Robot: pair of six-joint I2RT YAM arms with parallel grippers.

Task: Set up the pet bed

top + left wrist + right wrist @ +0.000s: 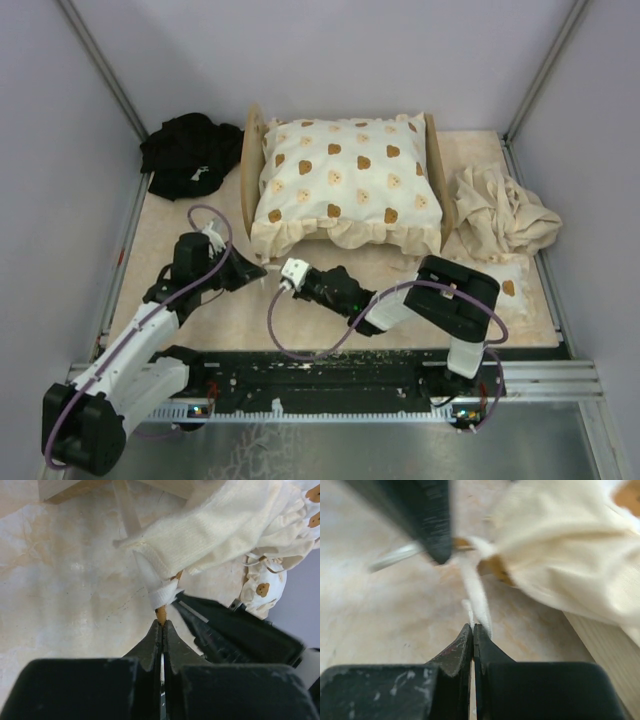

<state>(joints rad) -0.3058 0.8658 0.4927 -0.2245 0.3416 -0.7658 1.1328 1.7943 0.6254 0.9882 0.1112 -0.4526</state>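
The pet bed (247, 160) stands at twelve o'clock, its top hidden under a cushion (345, 180); bare bench (240, 320) lies at six. At the cushion's seven-o'clock corner the left gripper (161, 622) jaws pinch a brown-and-white tie (160, 614), and the right gripper (472, 627) jaws pinch a white tie (477, 600).

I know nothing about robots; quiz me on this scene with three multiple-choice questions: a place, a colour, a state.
1. Where is the black cloth? A) rear left of the pet bed B) front centre C) far right
2. The cushion has prints that are: A) blue B) brown C) green
3. The left gripper and right gripper are: A) wide open B) shut C) one open, one shut

1 A: it lies beyond the bed's left end.
2 B: brown shapes dot the cream fabric.
3 B: each pinches a tie.
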